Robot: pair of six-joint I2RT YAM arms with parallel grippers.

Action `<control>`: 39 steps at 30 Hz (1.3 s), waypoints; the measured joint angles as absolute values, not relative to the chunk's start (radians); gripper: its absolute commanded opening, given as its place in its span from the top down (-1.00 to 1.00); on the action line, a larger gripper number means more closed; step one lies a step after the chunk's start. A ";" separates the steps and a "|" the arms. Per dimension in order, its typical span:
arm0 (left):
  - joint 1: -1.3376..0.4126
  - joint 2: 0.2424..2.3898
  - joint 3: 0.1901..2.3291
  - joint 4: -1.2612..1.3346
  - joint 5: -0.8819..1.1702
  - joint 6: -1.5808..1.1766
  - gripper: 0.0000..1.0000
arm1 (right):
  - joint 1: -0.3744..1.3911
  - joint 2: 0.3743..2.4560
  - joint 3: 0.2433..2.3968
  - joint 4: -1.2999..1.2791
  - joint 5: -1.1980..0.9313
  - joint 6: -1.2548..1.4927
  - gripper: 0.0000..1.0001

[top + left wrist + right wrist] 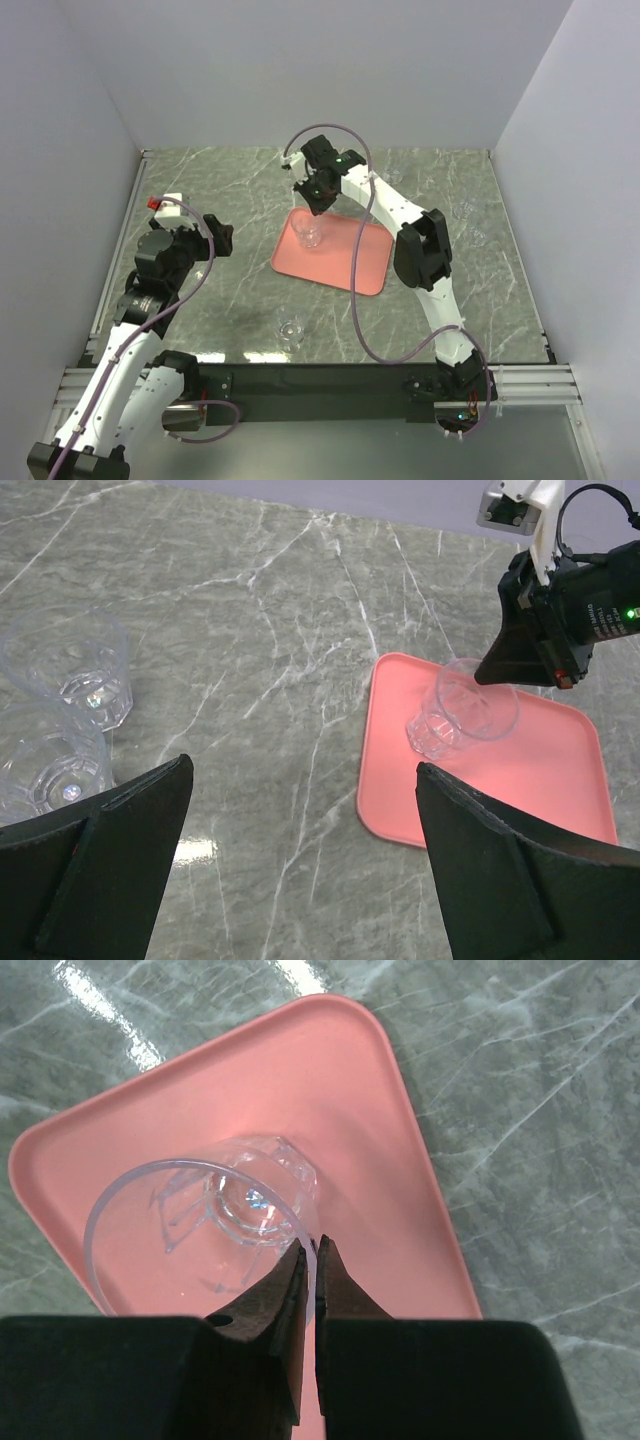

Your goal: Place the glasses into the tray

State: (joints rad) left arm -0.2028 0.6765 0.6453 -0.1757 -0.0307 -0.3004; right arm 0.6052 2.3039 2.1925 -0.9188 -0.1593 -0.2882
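Note:
The salmon-pink tray (352,262) lies mid-table. My right gripper (318,202) is shut on the rim of a clear glass (312,236) and holds it tilted over the tray's far left part. In the right wrist view the fingers (310,1248) pinch the glass (215,1210) wall above the tray (340,1090). I cannot tell whether its base touches the tray. My left gripper (224,238) is open and empty, left of the tray. Its view shows the tray (565,780), the held glass (460,715) and two more glasses (75,665) (45,765) on the table at left.
Another clear glass (290,328) stands near the front edge, below the tray. Two faint glasses (463,210) (478,237) stand at the right of the right arm. Grey walls close in the marble table on three sides.

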 measured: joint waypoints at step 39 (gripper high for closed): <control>-0.203 0.756 0.646 -0.162 0.042 -0.293 -0.99 | 0.638 2.124 2.129 -0.941 -0.075 -0.339 -0.07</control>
State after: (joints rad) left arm -0.2028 0.7563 0.6456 -0.1623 0.0418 -0.2932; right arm 0.6376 2.1242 2.1288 -0.9413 -0.0753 -0.3386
